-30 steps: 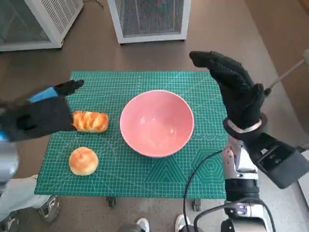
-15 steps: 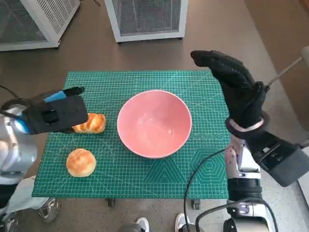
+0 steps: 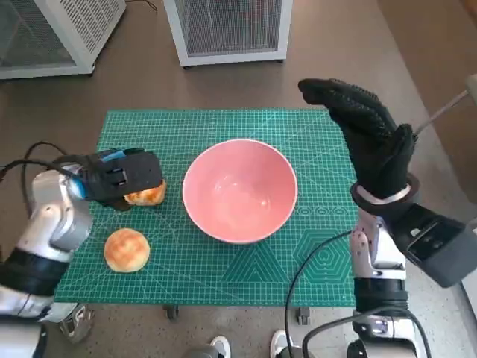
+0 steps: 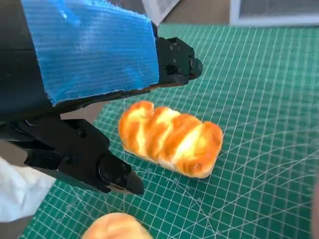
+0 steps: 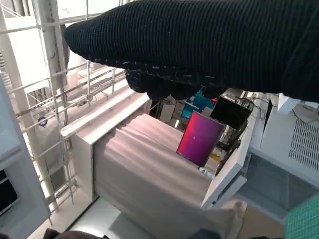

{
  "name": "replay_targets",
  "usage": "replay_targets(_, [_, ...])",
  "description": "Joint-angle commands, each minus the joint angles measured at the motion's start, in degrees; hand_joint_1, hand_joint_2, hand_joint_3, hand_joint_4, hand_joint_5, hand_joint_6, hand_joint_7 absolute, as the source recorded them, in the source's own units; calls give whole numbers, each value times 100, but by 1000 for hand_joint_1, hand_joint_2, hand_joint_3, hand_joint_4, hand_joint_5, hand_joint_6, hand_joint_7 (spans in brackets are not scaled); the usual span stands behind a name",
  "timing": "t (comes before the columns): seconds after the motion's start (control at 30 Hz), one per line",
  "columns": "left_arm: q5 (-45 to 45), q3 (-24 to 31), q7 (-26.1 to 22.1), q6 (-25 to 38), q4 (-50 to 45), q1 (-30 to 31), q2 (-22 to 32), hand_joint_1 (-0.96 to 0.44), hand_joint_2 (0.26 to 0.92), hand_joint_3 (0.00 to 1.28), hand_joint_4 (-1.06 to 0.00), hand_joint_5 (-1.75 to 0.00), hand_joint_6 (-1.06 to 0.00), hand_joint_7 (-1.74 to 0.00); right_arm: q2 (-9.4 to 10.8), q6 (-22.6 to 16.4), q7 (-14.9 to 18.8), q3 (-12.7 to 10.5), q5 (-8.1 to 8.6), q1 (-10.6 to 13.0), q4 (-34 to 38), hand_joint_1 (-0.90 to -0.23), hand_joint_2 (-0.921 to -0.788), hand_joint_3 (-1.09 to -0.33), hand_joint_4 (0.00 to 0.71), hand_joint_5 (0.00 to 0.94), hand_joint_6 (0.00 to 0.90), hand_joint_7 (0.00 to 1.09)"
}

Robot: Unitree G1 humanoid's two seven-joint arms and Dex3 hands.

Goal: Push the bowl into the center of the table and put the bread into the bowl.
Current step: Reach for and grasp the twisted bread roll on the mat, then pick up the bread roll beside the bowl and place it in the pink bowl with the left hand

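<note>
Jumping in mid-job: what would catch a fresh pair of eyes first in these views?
The big pink bowl in the middle of the green mat. Beside it, the left hand hovers over the braided bread, fingers open on either side, not touching, with a round bun nearer the robot. The right hand is raised off the mat, holding nothing.

Pale forearms; blue-taped black left hand (image 3: 119, 177); black knitted glove on right hand (image 3: 365, 134).

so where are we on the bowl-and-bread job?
The pink bowl sits about mid-mat, so the push looks done. The left hand is over the braided bread, fingers either side, not gripping. The bowl is empty; the round bun lies untouched. The right hand is raised, idle.
</note>
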Motion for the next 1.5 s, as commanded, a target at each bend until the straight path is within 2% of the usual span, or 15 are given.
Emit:
replay_targets(0.03, [174, -116, 129, -227, 477, -263, -206, -56, 749, 9, -80, 0, -194, -9, -53, 131, -1, -4, 42, 126, -48, -618, -921, -661, 209, 1, 299, 12])
replay_targets(0.47, [478, -444, 732, -1302, 1920, -558, -674, -107, 759, 12, -94, -5, -231, -20, -38, 173, -85, 3, -16, 179, -142, -630, -921, -663, 210, 1, 300, 14])
replay_targets(0.77, [700, -586, 1071, -1637, 2703, -809, -875, -64, 792, 26, -156, -21, -292, -38, -52, 221, -118, 18, -5, 234, -265, -629, -921, -663, 211, 1, 303, 16])
replay_targets(0.87, [764, -621, 1303, -1698, 2999, -860, -978, -43, 809, 31, -238, -36, -346, -51, -54, 242, -115, 10, 18, 251, -297, -633, -921, -662, 210, 1, 302, 17])
replay_targets(0.93, [802, -645, 1430, -1756, 3174, -892, -1029, -33, 825, 33, -370, -62, -395, -52, -53, 245, -115, 7, 21, 257, -304, -636, -921, -661, 210, 1, 302, 17])
replay_targets(0.97, [818, -657, 1484, -1782, 3247, -905, -1048, -29, 834, 31, -424, -110, -415, -47, -52, 244, -117, 7, 20, 259, -306, -636, -921, -661, 210, 1, 302, 17])
replay_targets(1.03, [846, -686, 1618, -1849, 3406, -927, -1086, -14, 866, 21, -488, -452, -485, -30, -47, 236, -116, 6, 24, 264, -301, -638, -921, -661, 211, 1, 302, 17])
replay_targets(1.07, [856, -698, 1694, -1888, 3483, -933, -1102, -11, 873, 19, -488, -539, -499, -27, -44, 232, -113, 6, 27, 264, -295, -638, -921, -660, 211, 1, 302, 17])
replay_targets(1.1, [861, -708, 1753, -1922, 3547, -941, -1113, 120, 890, 76, -513, -833, -536, -32, -41, 228, -112, 7, 27, 265, -291, -638, -921, -660, 212, 1, 302, 18])
replay_targets(1.13, [867, -717, 1829, -1965, 3623, -945, -1127, 204, 901, 115, -526, -1024, -560, -35, -38, 223, -110, 7, 26, 265, -286, -639, -921, -660, 212, 2, 302, 18])
replay_targets(1.23, [908, -755, 2049, -2105, 3859, -959, -1164, 306, 914, 160, -544, -1253, -650, -73, -28, 214, -117, 14, 17, 266, -289, -637, -921, -660, 213, 2, 303, 18])
replay_targets(1.3, [946, -784, 2183, -2203, 3993, -960, -1175, 331, 918, 162, -558, -1301, -696, -138, -24, 212, -128, 19, 5, 271, -304, -636, -921, -660, 214, 2, 303, 18])
replay_targets(1.4, [987, -817, 2329, -2327, 4168, -976, -1188, 110, 920, 170, -570, -1392, -580, -797, -26, 216, -126, 20, 10, 276, -317, -636, -921, -660, 213, 2, 302, 19])
replay_targets(1.43, [999, -831, 2374, -2372, 4229, -982, -1189, 71, 920, 169, -575, -1402, -562, -915, -27, 220, -119, 20, 21, 279, -321, -636, -921, -661, 213, 2, 302, 19])
replay_targets(1.5, [1006, -850, 2446, -2452, 4325, -993, -1182, 37, 920, 162, -584, -1404, -555, -1011, -23, 225, -110, 21, 36, 285, -328, -636, -921, -661, 213, 1, 302, 19])
